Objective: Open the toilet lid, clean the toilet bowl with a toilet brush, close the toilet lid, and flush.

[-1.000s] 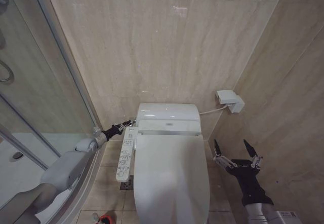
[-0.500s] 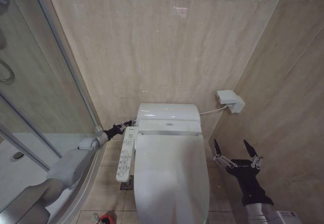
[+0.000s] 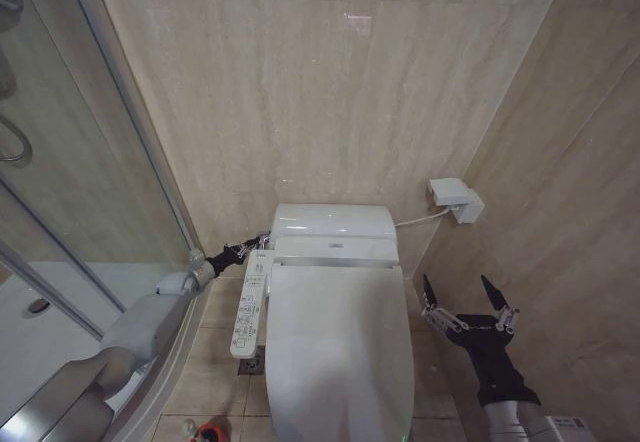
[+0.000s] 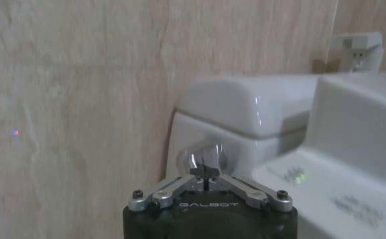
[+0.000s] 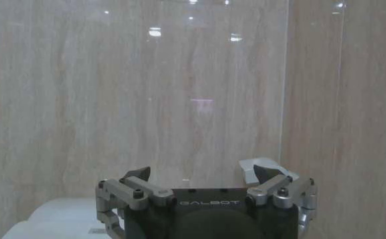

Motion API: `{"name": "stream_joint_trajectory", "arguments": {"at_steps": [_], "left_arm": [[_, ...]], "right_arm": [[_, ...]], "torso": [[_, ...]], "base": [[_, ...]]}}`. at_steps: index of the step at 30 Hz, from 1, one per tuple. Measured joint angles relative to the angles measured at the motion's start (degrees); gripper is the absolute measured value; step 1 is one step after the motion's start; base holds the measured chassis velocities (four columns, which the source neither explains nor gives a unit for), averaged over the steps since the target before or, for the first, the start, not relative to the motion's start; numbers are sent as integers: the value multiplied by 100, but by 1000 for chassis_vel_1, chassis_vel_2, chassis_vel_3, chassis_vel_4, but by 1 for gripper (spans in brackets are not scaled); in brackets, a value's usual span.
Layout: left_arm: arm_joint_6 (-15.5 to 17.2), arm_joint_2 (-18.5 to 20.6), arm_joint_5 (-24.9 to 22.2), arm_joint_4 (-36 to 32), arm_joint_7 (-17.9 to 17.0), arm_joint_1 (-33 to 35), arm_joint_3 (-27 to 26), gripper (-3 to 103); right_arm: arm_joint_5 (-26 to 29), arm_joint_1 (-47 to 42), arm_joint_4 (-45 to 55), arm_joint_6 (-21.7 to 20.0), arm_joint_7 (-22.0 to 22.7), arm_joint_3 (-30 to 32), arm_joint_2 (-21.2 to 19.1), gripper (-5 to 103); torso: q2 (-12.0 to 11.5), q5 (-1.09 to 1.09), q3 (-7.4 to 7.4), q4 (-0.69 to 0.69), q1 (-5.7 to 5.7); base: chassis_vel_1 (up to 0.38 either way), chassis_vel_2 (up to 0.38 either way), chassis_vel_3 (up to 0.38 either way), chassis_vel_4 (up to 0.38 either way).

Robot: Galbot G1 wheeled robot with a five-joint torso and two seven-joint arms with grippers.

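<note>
The toilet lid [image 3: 340, 347] lies closed and covers the toilet bowl. My left gripper [image 3: 258, 242] is at the left side of the white tank [image 3: 332, 224]. In the left wrist view, my left gripper [image 4: 206, 175] is shut, with its tips against a round chrome flush button [image 4: 205, 158]. My right gripper [image 3: 468, 297] hovers open to the right of the toilet, low by the side wall, holding nothing. In the right wrist view, the right gripper [image 5: 200, 170] faces the tiled wall with its fingers spread. The toilet brush is hidden, apart from its red holder [image 3: 208, 430] on the floor at the front left.
A control panel [image 3: 250, 304] runs along the left side of the seat. The glass shower enclosure [image 3: 90, 192] stands close on the left. A white socket box [image 3: 455, 200] with a cable is on the wall to the right of the tank. Tiled walls close in behind and to the right.
My left arm has edged slightly toward the tank, keeping the gripper at the flush button. The right arm and the lid have not moved.
</note>
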Motion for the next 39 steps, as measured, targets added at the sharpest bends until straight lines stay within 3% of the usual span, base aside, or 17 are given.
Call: {"name": "stream_joint_trajectory", "arguments": {"at_steps": [5, 26, 29, 32, 36, 38, 39], "left_arm": [[21, -40, 55, 49, 2, 33, 20, 0], [-26, -380, 93, 486, -17, -151, -128, 0], [6, -327, 77, 277, -118, -48, -255, 0], [215, 36, -92, -681, -467, 399, -472, 0], [172, 294, -135, -1197, -551, 730, -733, 0], [78, 521, -87, -1598, -785, 989, -972, 0], [19, 770, -86, -2078, -1233, 1251, -1169, 0]], "right_arm": [[0, 0, 0, 0, 0, 0, 0, 100], [0, 0, 0, 0, 0, 0, 0, 100], [0, 0, 0, 0, 0, 0, 0, 100], [0, 0, 0, 0, 0, 0, 0, 100], [0, 0, 0, 0, 0, 0, 0, 100], [0, 0, 0, 0, 0, 0, -1, 100], [0, 0, 0, 0, 0, 0, 0, 100]], "torso": [[-3, -8, 4, 2, 4], [-2, -2, 1, 0, 1], [-2, -2, 1, 0, 1], [-2, -6, 0, -16, 4], [-2, -6, 1, -12, 5], [-2, -6, 1, -9, 5], [-2, -4, 1, -4, 5]], "base": [[0, 0, 0, 0], [0, 0, 0, 0], [0, 0, 0, 0], [0, 0, 0, 0], [-61, -18, -11, -33], [-31, -11, 14, -19], [0, 0, 0, 0]]}}
